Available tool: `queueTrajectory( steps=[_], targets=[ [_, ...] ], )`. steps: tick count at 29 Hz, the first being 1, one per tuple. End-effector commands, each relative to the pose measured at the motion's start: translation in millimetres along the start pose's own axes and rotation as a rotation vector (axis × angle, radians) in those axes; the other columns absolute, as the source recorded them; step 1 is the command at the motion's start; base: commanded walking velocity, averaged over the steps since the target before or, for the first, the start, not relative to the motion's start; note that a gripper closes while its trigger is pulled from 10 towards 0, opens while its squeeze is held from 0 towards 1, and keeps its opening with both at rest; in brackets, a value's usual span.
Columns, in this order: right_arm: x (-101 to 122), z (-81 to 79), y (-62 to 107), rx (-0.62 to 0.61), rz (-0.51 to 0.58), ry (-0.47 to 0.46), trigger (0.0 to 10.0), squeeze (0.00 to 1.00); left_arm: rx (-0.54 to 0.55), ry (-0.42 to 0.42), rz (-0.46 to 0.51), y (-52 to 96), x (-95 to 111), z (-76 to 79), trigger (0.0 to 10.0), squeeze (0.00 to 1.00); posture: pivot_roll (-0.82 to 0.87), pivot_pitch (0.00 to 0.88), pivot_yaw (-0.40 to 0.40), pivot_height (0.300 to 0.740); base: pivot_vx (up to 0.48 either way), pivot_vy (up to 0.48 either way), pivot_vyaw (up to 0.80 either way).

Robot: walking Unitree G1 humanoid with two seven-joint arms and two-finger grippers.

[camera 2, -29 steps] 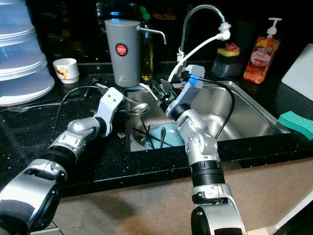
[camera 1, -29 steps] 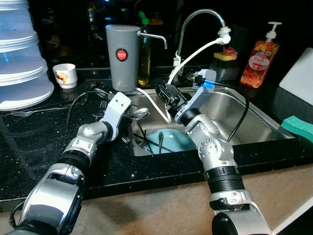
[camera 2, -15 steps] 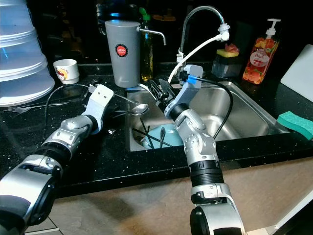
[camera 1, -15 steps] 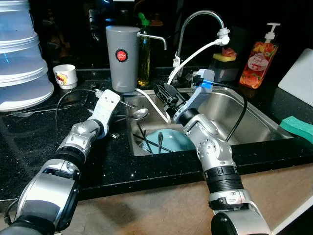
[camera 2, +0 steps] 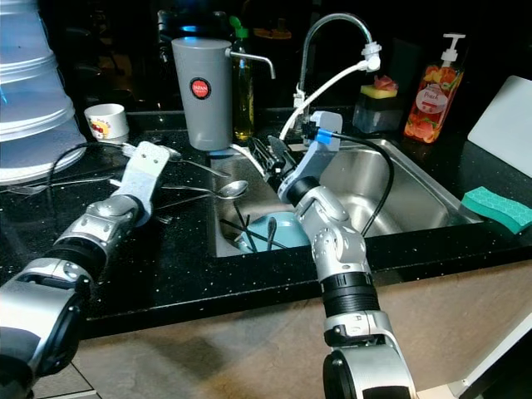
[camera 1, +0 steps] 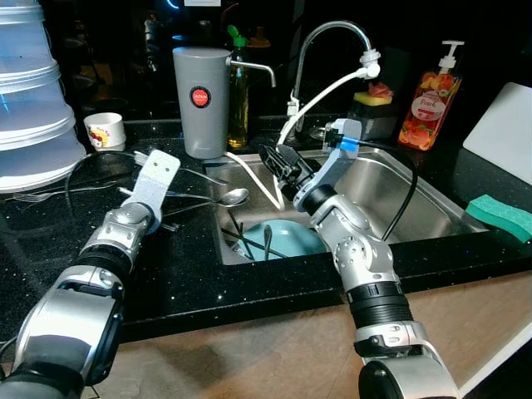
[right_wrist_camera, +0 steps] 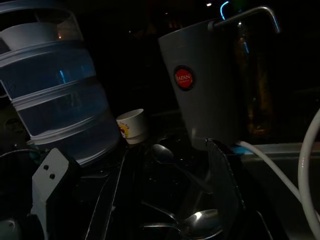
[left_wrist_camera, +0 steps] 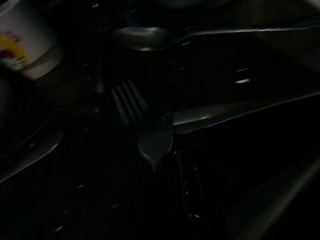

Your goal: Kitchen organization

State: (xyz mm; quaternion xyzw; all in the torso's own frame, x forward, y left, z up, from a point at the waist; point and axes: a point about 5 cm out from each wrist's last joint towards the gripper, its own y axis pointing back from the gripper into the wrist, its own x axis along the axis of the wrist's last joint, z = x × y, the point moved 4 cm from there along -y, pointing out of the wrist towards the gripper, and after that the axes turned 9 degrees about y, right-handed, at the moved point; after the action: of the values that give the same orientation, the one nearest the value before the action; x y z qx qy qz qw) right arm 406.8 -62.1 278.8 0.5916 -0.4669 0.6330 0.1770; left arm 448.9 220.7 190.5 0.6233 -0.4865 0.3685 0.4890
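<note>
- Beside the steel sink (camera 1: 416, 187), on the black speckled bench (camera 1: 50, 241), several pieces of cutlery lie loose, among them a spoon (camera 1: 233, 197) with its bowl at the sink's left edge; the left wrist view shows a fork held in the left gripper.
- The left gripper (camera 1: 148, 158) is over the bench to the left of the sink, above this cutlery; its fingers are closed on the fork, though the wrist view is very dark.
- The right gripper (camera 1: 278, 163) is held over the left part of the sink, pointing toward the back-left corner; its two black fingers (right_wrist_camera: 223, 175) stand spread apart, with nothing between them.
- Down in the sink lies a light blue bowl (camera 1: 291, 239), and dark utensils (camera 1: 249, 241) rest across it.
- A white hose (camera 1: 324, 87) goes from the tip of the curved faucet (camera 1: 328, 37) down into the sink, passing near the right gripper.
- Behind the cutlery stands a grey dispenser jug (camera 1: 200, 100) with a red round label, upright on the bench.
- A small white cup (camera 1: 105, 130) stands to the left of the jug, and a stack of clear plastic containers (camera 1: 29, 100) is at the far left.
- To the right of the faucet are a soap pump bottle (camera 1: 428, 104) and, near the sink's right edge, a green sponge (camera 1: 499, 216).
</note>
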Motion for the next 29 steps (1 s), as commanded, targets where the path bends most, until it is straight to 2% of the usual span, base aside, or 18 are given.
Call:
queueTrajectory(
  steps=[1, 5, 8, 9, 10, 11, 12, 13, 14, 15, 17, 18, 20, 22, 24, 26, 28, 29],
  targets=[
    [-3.3, -2.6, -1.1, 0.013, -0.012, -0.003, 10.0, 0.00, 0.052, -0.020, -0.096, 2.7, -28.4, -14.3, 0.0, 0.00, 0.01, 0.000, -0.028, 0.740, 0.000, 0.000, 0.00],
    [-11.1, -5.1, 0.5, 0.029, -0.042, 0.008, 10.0, 0.00, 0.076, -0.016, -0.094, 3.9, -28.6, -21.5, 0.0, 0.00, 0.01, 0.000, -0.030, 0.740, 0.000, 0.000, 0.00],
    [-10.1, -4.2, -0.3, 0.024, -0.040, 0.011, 10.0, 0.00, 0.070, -0.008, -0.011, 2.3, -7.6, -17.5, 0.0, 0.00, 0.01, 0.000, -0.031, 0.740, 0.000, 0.000, 0.00],
    [-10.1, -4.2, -0.3, 0.024, -0.040, 0.011, 10.0, 0.00, 0.070, -0.008, -0.011, 2.3, -7.6, -17.5, 0.0, 0.00, 0.01, 0.000, -0.031, 0.740, 0.000, 0.000, 0.00],
    [-9.5, -3.3, -0.2, 0.021, -0.038, 0.012, 10.0, 0.00, 0.053, 0.006, 0.034, 1.8, 4.2, -13.9, 0.0, 0.00, 0.01, 0.000, -0.028, 0.740, 0.000, 0.000, 0.00],
    [-9.3, -2.0, 0.2, 0.017, -0.038, 0.016, 10.0, 0.00, 0.024, 0.031, 0.092, 1.7, 19.5, -7.9, 4.6, 0.00, 0.01, 0.000, -0.028, 0.740, 0.000, 0.000, 0.00],
    [-9.3, -2.0, 0.2, 0.017, -0.038, 0.016, 10.0, 0.00, 0.024, 0.031, 0.092, 1.7, 19.5, -7.9, 4.6, 0.00, 0.01, 0.000, -0.028, 0.740, 0.000, 0.000, 0.00],
    [-9.2, -1.1, 0.6, 0.015, -0.039, 0.019, 10.0, 0.00, 0.006, 0.048, 0.128, 2.0, 29.2, -4.0, 4.6, 0.00, 0.01, 0.000, -0.028, 0.740, 0.000, 0.000, 0.00],
    [-11.2, 1.3, 2.4, 0.010, -0.054, 0.057, 10.0, 0.00, -0.036, 0.125, 0.224, 4.5, 53.5, 4.0, 10.0, 0.00, 0.01, 0.002, -0.021, 0.740, 0.000, 0.000, 0.00],
    [-11.2, 1.3, 2.4, 0.010, -0.054, 0.057, 10.0, 0.00, -0.036, 0.125, 0.224, 4.5, 53.5, 4.0, 10.0, 0.00, 0.01, 0.002, -0.021, 0.740, 0.000, 0.000, 0.00],
    [-25.9, 7.0, 7.2, -0.004, -0.148, 0.228, 10.0, 0.00, -0.026, 0.169, 0.287, 8.5, 69.7, 2.9, 10.0, 0.00, 0.00, 0.003, -0.017, 0.740, 0.000, 0.000, 0.00],
    [-25.9, 7.0, 7.2, -0.004, -0.148, 0.228, 10.0, 0.00, -0.026, 0.169, 0.287, 8.5, 69.7, 2.9, 10.0, 0.00, 0.00, 0.003, -0.017, 0.740, 0.000, 0.000, 0.00],
    [-45.4, 10.6, 15.1, 0.016, -0.251, 0.412, 10.0, 0.00, 0.012, 0.174, 0.328, 13.4, 79.0, -4.3, 10.0, 0.00, 0.00, 0.003, -0.016, 0.740, 0.000, 0.000, 0.00],
    [-52.6, 12.4, 18.9, 0.017, -0.283, 0.451, 10.0, 0.00, 0.023, 0.171, 0.348, 16.1, 82.8, -7.4, 10.0, 0.00, 0.00, 0.006, -0.015, 0.740, 0.000, 0.000, 0.00],
    [-52.6, 12.4, 18.9, 0.017, -0.283, 0.451, 10.0, 0.00, 0.023, 0.171, 0.348, 16.1, 82.8, -7.4, 10.0, 0.00, 0.00, 0.006, -0.015, 0.740, 0.000, 0.000, 0.00],
    [-59.3, 15.6, 23.0, -0.001, -0.311, 0.463, 10.0, 0.00, 0.056, 0.153, 0.370, 20.2, 87.1, -14.6, 10.0, 0.00, 0.00, 0.005, -0.017, 0.740, 0.000, 0.000, 0.00],
    [-72.2, 28.3, 33.9, -0.077, -0.357, 0.456, 10.0, 0.00, 0.167, 0.096, 0.262, 22.0, 59.7, -42.8, 10.0, 0.00, 0.01, 0.005, -0.020, 0.740, 0.000, 0.000, 0.00],
    [-72.2, 28.3, 33.9, -0.077, -0.357, 0.456, 10.0, 0.00, 0.167, 0.096, 0.262, 22.0, 59.7, -42.8, 10.0, 0.00, 0.01, 0.005, -0.020, 0.740, 0.000, 0.000, 0.00]
  ],
)
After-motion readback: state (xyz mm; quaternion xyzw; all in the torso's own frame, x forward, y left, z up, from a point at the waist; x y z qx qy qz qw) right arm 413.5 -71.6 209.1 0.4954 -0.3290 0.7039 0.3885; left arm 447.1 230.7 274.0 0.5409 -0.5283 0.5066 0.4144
